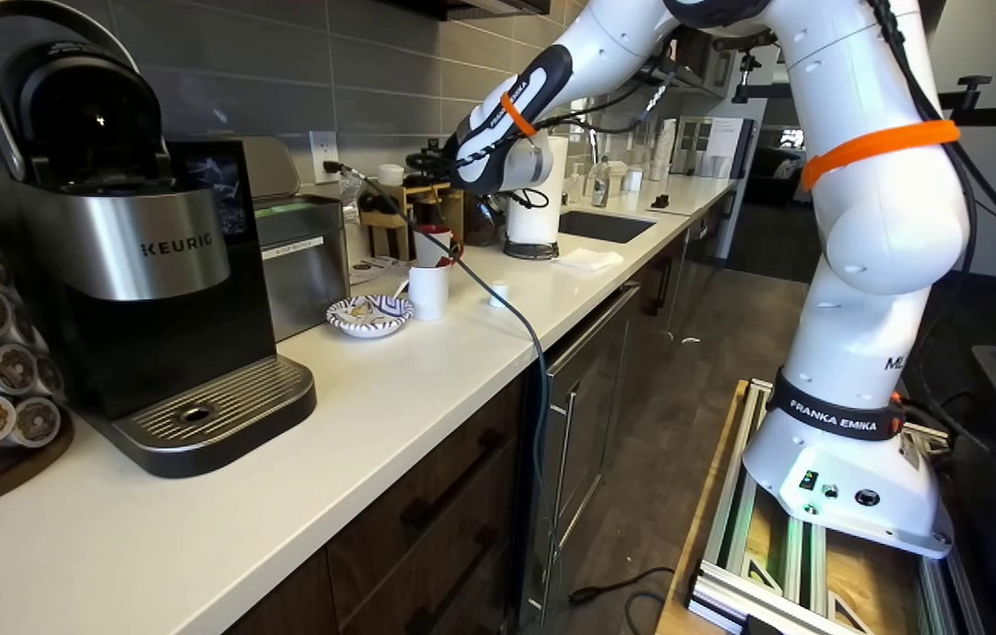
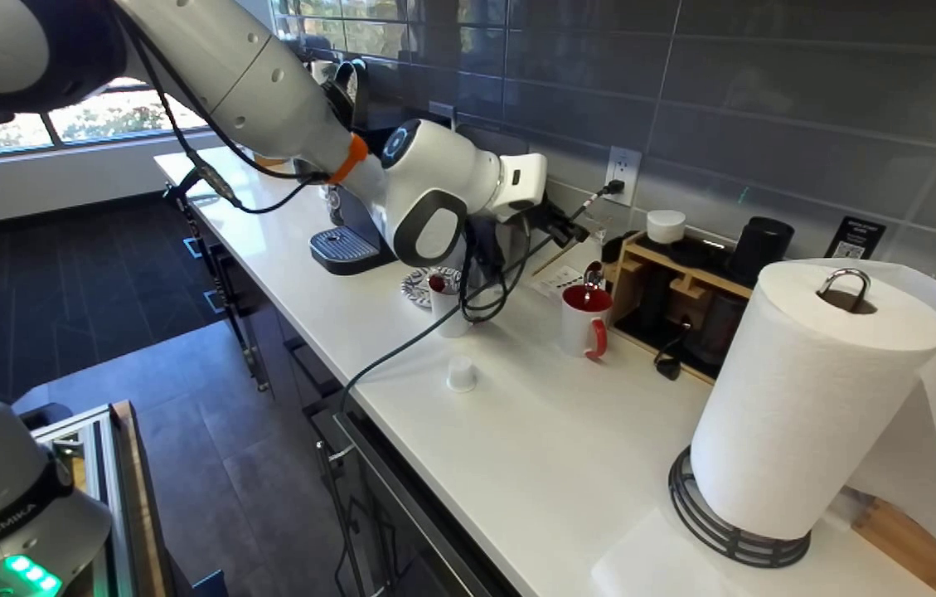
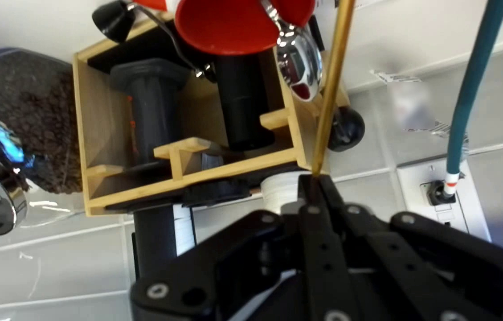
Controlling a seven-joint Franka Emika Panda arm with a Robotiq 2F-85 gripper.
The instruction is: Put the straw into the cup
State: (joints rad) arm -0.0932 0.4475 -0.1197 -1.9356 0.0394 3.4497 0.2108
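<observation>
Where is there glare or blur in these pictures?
Wrist view: bright highlights on the shiny silver spoon, bluish glare on the clear container of brown coffee beans, the long gold straw looks soft where it meets the black jointed gripper; in an exterior view, daylight washes out the glass window.

In the wrist view, the straw point(image 3: 332, 80) is cut off by the top edge; the gripper point(image 3: 316, 180) hides its other end.
</observation>
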